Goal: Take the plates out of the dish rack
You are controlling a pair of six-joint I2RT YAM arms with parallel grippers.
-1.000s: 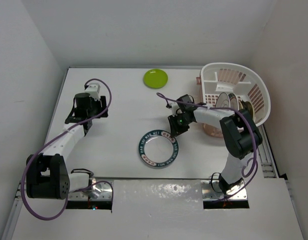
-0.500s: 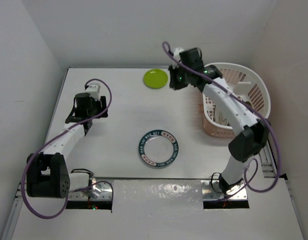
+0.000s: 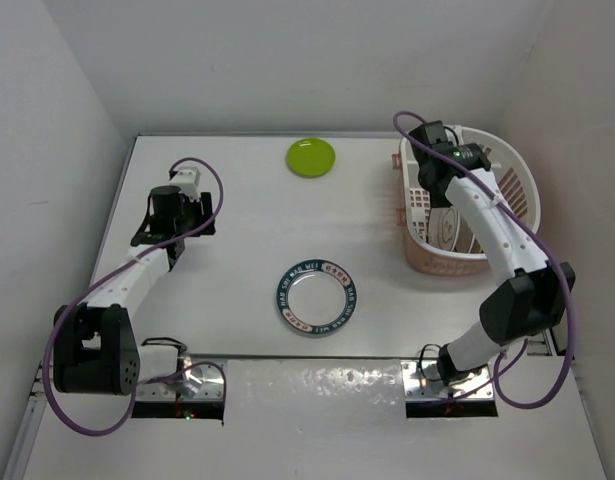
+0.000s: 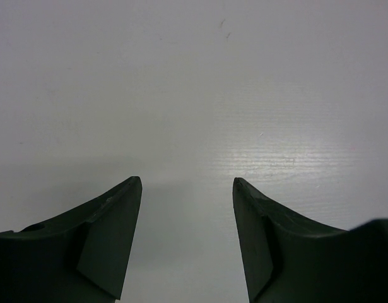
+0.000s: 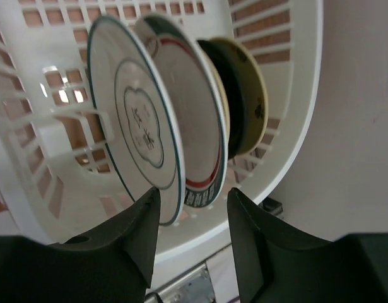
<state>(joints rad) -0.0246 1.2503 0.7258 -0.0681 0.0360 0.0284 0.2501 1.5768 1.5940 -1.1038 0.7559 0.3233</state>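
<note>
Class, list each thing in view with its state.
Lime-green plate: flat on table.
Teal-rimmed plate: flat on table.
Motif plate: standing in dish rack.
Red-rimmed plate: standing in dish rack.
Tan plate: standing in dish rack.
Left gripper: jaws open, empty.
Right gripper: jaws open, empty.

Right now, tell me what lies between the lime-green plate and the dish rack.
Nothing: bare table lies between the lime-green plate and the dish rack, as the top view shows.
</note>
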